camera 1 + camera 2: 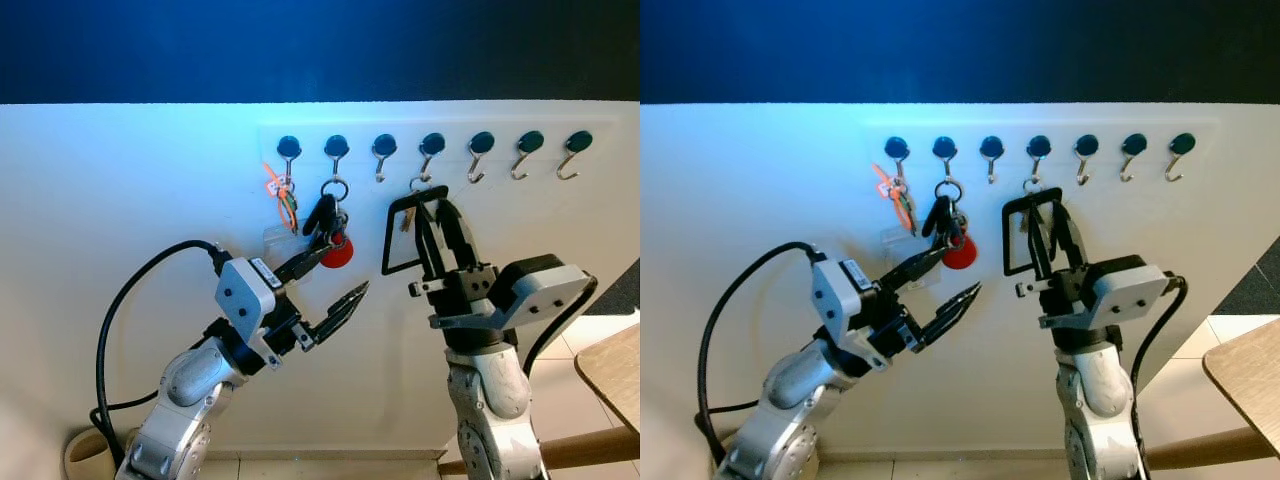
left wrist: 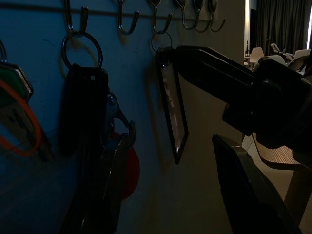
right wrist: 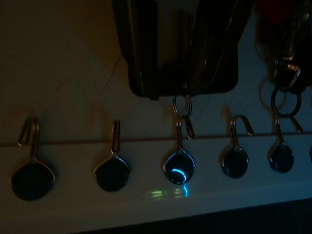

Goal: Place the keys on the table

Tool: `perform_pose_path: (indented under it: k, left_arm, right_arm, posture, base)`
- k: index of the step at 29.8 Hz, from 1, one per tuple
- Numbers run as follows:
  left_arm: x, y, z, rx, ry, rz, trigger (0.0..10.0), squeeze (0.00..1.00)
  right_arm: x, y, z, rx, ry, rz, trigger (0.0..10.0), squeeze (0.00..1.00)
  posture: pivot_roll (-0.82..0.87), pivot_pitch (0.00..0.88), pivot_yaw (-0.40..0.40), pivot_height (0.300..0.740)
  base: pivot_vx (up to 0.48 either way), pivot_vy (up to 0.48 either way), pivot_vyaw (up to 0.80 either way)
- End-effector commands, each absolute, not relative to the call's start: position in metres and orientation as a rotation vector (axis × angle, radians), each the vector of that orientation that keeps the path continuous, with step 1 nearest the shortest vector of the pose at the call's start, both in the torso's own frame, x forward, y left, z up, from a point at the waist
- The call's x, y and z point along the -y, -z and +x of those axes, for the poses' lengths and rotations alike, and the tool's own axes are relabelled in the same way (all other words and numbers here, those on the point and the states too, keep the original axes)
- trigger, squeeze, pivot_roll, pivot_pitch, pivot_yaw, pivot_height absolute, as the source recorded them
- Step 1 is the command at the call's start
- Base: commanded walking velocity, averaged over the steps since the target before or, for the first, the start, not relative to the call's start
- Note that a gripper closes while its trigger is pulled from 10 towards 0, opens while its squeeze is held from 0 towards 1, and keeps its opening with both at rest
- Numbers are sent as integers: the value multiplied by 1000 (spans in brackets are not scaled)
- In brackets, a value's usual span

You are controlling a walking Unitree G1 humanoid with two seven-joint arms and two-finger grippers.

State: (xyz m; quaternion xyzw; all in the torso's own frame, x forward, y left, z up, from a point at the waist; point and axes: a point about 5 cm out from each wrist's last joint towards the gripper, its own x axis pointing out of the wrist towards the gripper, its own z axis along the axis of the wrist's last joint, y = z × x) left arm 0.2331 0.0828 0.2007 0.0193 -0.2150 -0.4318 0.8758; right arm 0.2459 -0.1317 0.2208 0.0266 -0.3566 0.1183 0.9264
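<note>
Left eye view: a row of hooks (image 1: 433, 146) is fixed to the white wall. The right claw (image 1: 438, 215) reaches up to the fourth hook, its fingers still apart in front of the keys (image 1: 400, 235), a black rectangular tag hanging by its ring so it can be lifted clear. The left claw (image 1: 335, 285) is released, fingers spread, its upper finger resting against the neighbouring key bunch with the red fob (image 1: 338, 252), probably keeping that bunch aside. An orange-tagged bunch (image 1: 283, 195) hangs further left. The bench (image 1: 612, 370) corner lies to the right, well apart.
</note>
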Motion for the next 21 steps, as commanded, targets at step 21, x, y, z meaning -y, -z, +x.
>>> perform_pose_path:
  k: [21]
  left_arm:
    - [-80, -203, 229, 457, 920, 49, 10000, 0]
  right_arm:
    - [128, -229, 250, 752, -284, 58, 9686, 0]
  posture:
    - [33, 78, 5, 740]
  base:
    - [0, 0, 0]
